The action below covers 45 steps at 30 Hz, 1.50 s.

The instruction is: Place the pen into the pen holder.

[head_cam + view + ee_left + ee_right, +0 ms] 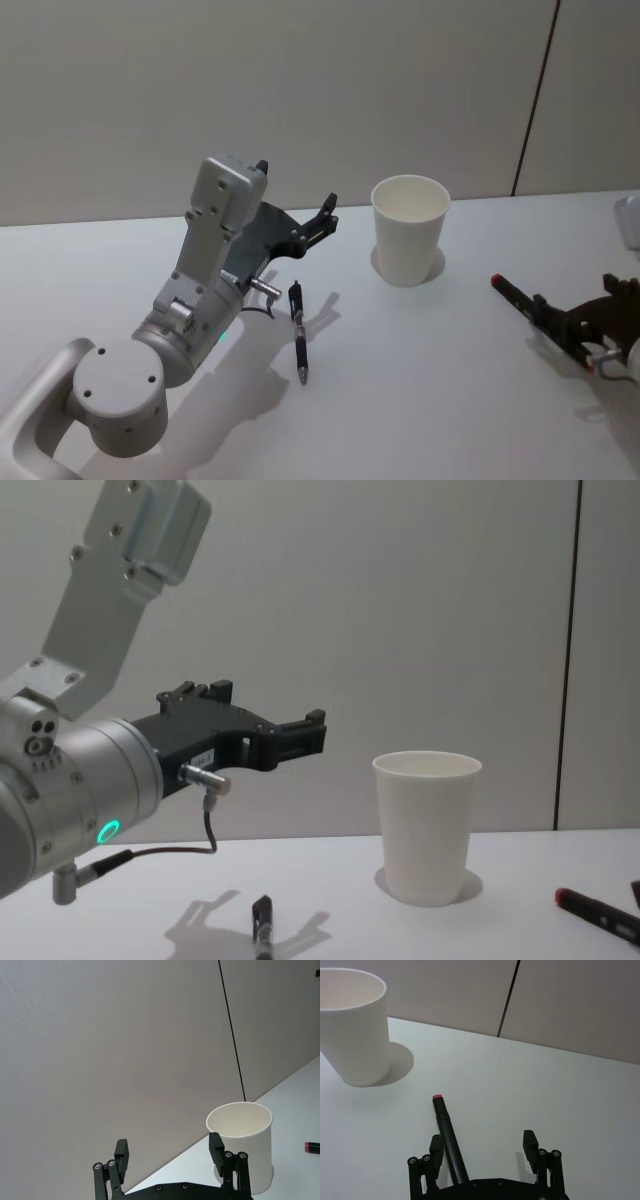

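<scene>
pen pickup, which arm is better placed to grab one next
Right, probably. The right gripper sits low and open with the red-tipped pen between its fingers. The left gripper is open too but raised well clear of the black pen.

Bright, even, diffuse light from above; matte worktop point(430, 390) evenly lit. Soft-edged shadows beside pen holder point(355, 1030) & under left gripper point(169, 1144). All views sharp, bkgd wall point(300, 80) incl
</scene>
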Motion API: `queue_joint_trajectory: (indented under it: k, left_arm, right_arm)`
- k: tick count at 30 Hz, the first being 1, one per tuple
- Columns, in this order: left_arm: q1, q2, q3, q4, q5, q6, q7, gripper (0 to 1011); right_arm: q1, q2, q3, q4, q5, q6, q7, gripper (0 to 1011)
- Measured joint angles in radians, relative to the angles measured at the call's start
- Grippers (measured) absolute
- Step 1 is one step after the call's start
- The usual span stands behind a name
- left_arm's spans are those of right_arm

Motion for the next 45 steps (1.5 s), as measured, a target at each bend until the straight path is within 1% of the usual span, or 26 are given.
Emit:
queue_joint_trajectory:
  k: [7,14,21,31,34,36,37,39,41,45]
  left_arm:
    - [0.0,0.0,0.0,0.0,0.0,0.0,0.0,1001]
    - [0.0,0.0,0.0,0.0,0.0,0.0,0.0,1001]
    - [0.0,0.0,0.0,0.0,0.0,0.0,0.0,1001]
    - [0.0,0.0,0.0,0.0,0.0,0.0,0.0,1001]
    - [0.0,0.0,0.0,0.0,0.0,0.0,0.0,1001]
    - [0.0,0.0,0.0,0.0,0.0,0.0,0.0,1001]
    - [0.0,0.0,0.0,0.0,0.0,0.0,0.0,1001]
    - [0.0,0.0,0.0,0.0,0.0,0.0,0.0,1001]
    - [0.0,0.0,0.0,0.0,0.0,0.0,0.0,1001]
    - [0.0,0.0,0.0,0.0,0.0,0.0,0.0,1001]
  right_arm:
    - [0.016,-0.014,-0.008,0.033,-0.013,0.016,0.027,1001]
    - [0.025,-0.024,-0.015,0.061,-0.024,0.018,0.054,1001]
    - [0.029,-0.033,-0.02,0.086,-0.034,0.006,0.076,1001]
    - [0.031,-0.038,-0.021,0.1,-0.039,-0.005,0.088,999]
    - [0.031,-0.039,-0.023,0.103,-0.04,-0.006,0.093,929]
    - [0.031,-0.04,-0.024,0.104,-0.04,-0.007,0.094,907]
    - [0.031,-0.04,-0.024,0.105,-0.041,-0.007,0.097,850]
    - [0.031,-0.04,-0.025,0.106,-0.041,-0.008,0.098,817]
    - [0.031,-0.041,-0.026,0.108,-0.041,-0.008,0.099,747]
    - [0.032,-0.041,-0.026,0.11,-0.041,-0.009,0.1,669]
